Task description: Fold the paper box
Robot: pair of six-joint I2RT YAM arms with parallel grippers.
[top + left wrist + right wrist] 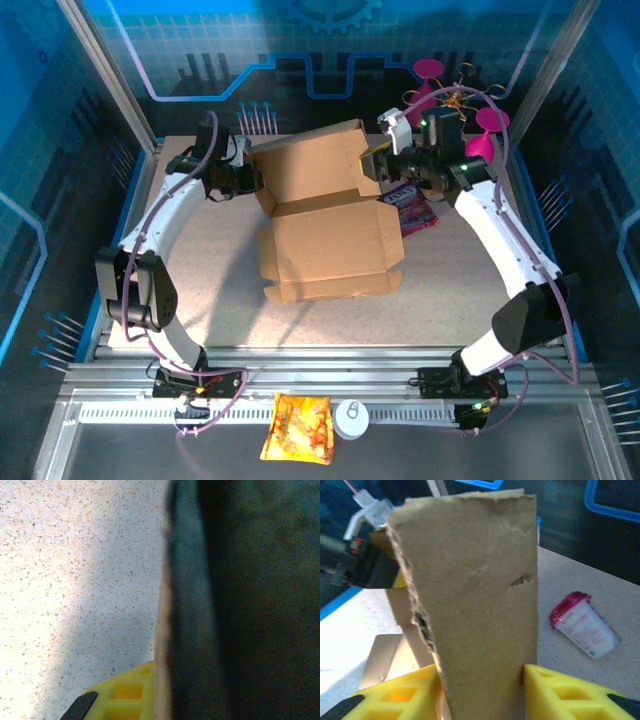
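paper box [325,215] sits mid table [230,310], toward the far edge, back panel tilted up. left gripper [245,180] pinched tight on its left edge. right gripper [480,700]: flap stands between the fingers, can't tell if clamped. purple packet [410,208] touches the box's right side, print unreadable. orange snack bag [298,428] and white round object [351,418] on the near rail.

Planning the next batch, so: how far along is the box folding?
Done: the paper box is creased, its rear panel raised. In hand: the left hand pinches that panel's left edge; a flap stands between the fingers of the right hand. Remaining: the front panel lies flat, and the box is not closed.
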